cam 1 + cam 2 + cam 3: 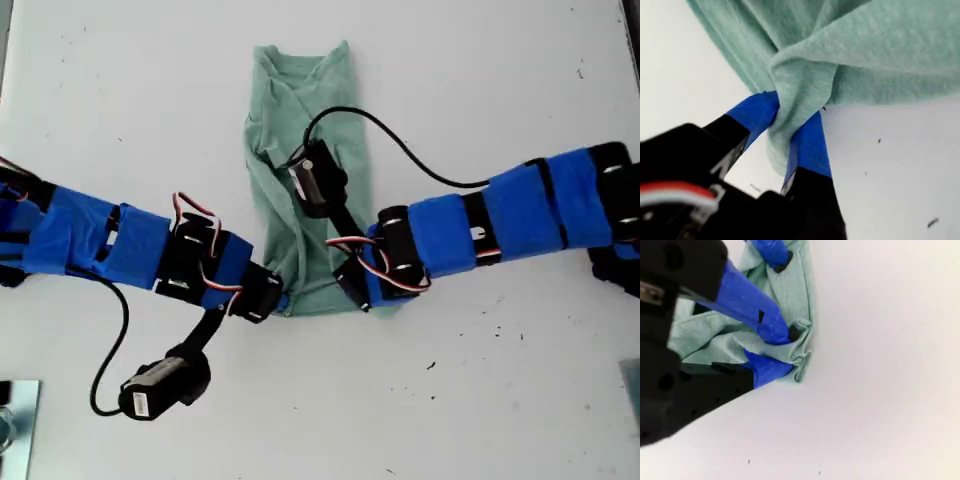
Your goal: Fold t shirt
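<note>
T shirt (300, 180), narrow strip on table (520, 380); both hem corners pinched.
My first gripper (790, 131) and my second gripper (774, 351): fingers clamped on hem, apparently for lifting it toward the collar.

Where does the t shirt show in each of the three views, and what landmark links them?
Exterior view: the t shirt lies as a narrow strip, centre top, its near hem between the two arms.
First wrist view: it fills the top, a bunch pinched in my first gripper.
Second wrist view: a hem corner is pinched in my second gripper.
Shared landmark: the blue-taped fingers clamping the hem.
</note>
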`<state>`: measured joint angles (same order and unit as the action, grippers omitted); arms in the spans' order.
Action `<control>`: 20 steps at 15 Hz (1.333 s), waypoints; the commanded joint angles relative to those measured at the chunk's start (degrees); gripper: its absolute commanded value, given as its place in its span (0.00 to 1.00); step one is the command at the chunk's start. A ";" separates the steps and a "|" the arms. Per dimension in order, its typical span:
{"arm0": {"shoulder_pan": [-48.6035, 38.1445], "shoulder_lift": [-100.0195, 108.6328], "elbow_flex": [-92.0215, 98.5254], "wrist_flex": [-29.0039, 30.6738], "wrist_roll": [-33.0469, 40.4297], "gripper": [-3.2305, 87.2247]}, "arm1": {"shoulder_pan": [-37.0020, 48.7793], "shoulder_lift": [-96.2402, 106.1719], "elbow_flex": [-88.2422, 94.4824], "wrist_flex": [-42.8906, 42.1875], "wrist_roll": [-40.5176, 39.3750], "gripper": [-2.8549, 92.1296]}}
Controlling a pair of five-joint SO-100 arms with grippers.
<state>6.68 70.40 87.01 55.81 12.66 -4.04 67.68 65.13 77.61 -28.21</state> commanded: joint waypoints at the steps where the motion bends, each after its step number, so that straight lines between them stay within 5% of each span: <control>1: 2.99 1.32 -4.22 2.99 -1.76 0.03 | -1.14 3.08 -4.13 7.56 0.35 0.02; 5: 8.26 1.41 -25.05 16.44 -2.64 0.03 | -5.89 9.23 -13.10 15.56 1.76 0.02; 9: 11.69 7.47 -26.98 17.14 -6.86 0.03 | -6.77 15.82 -12.30 13.36 1.14 0.02; 15: -10.63 14.77 -24.08 20.74 6.77 0.03 | 18.11 21.18 -5.63 4.22 -16.08 0.02; 18: -22.68 14.68 -21.71 21.18 13.01 0.03 | 27.33 20.92 2.37 -5.54 -17.05 0.02; 20: -28.56 14.68 -21.01 21.01 14.68 0.10 | 32.43 22.76 6.68 -9.49 -11.51 0.27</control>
<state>-17.67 81.04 66.36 76.82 26.19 24.70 84.38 71.02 71.72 -43.33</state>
